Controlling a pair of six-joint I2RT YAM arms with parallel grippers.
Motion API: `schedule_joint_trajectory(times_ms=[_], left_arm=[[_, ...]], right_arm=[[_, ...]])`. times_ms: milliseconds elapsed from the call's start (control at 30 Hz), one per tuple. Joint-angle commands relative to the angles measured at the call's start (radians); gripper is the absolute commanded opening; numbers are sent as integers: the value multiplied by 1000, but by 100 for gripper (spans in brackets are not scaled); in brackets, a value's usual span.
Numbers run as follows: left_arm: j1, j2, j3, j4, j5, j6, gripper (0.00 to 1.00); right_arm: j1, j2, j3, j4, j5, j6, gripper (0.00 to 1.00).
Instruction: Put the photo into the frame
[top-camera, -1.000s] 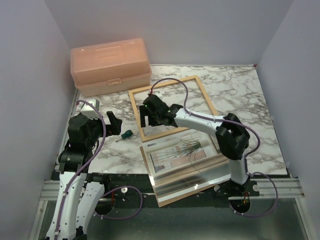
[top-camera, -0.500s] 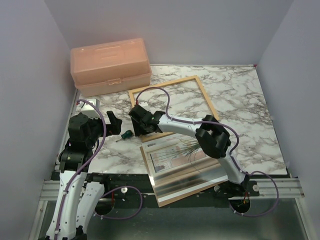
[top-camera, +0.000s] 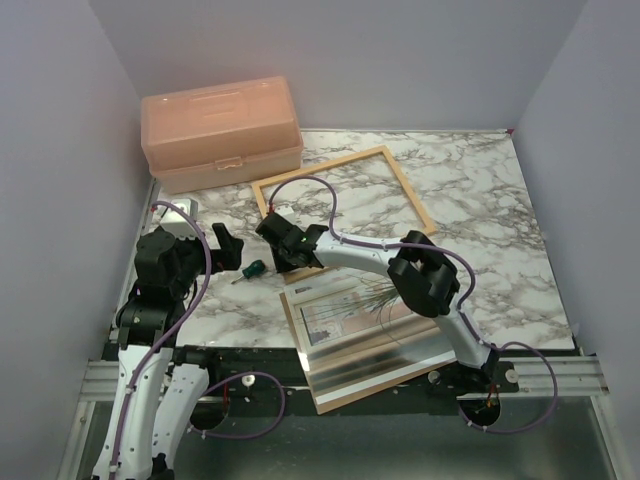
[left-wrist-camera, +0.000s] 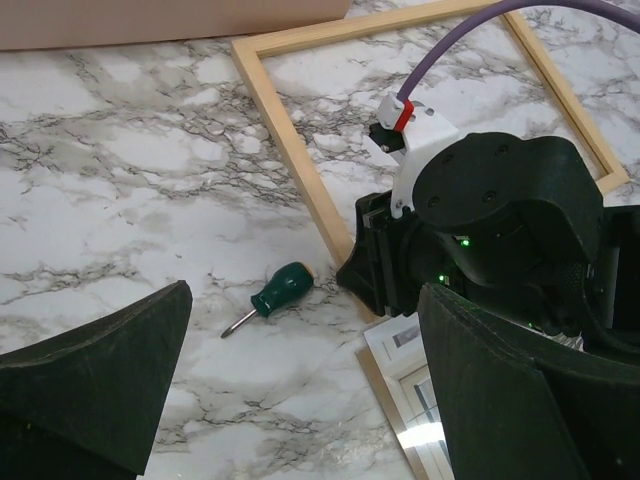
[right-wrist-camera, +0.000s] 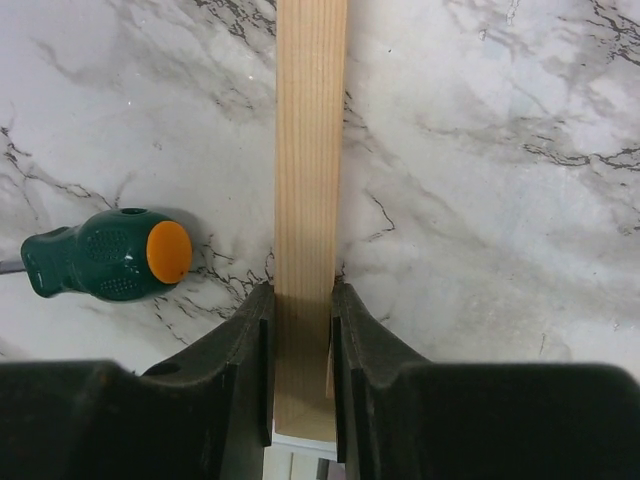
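The frame (right-wrist-camera: 310, 150) is being clamped by one bar, at its near-left corner, between the jaws of the right gripper (right-wrist-camera: 302, 300), which were spread wide a second ago, while the photo (top-camera: 352, 303) is being left untouched just nearside, its insertion presumably being prepared.

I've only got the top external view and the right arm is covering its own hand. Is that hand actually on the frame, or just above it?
Observer: It's on it. In the right wrist view the right hand has its fingers pressed against both sides of one frame bar, close to the bar's end.
Operator: Is the screwdriver touching the frame there?
Observer: No. The screwdriver lies beside that bar, with its orange-capped butt pointing at the bar and a gap of bare tabletop between them.
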Motion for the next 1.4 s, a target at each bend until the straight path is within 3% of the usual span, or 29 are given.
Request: schedule_joint_trajectory(times_ms=[0,200,400,733,1000,1267,1367], left_arm=[[5,-16,-5,2,18,2,98],[4,-24,-8,-8,36,0,98],[4,-59,-22,-20,43,-5,98],[3,-37,-21,-22,63,-6,99],[3,-27,-26,-6,153,3,99],[0,-18,-39,26,256,11,99],[-1,-5,-39,32,288,12,99]], right_arm=[[10,12,43,-57,73,-42,5],[11,-99,67,-128,120,-84,1],[11,-252,-28,-184,133,-78,1],[13,-595,-448,-155,34,15,1],[34,-816,-817,95,-145,102,4],[170,-749,-864,142,-148,70,7],[201,-705,-838,122,-130,78,20]])
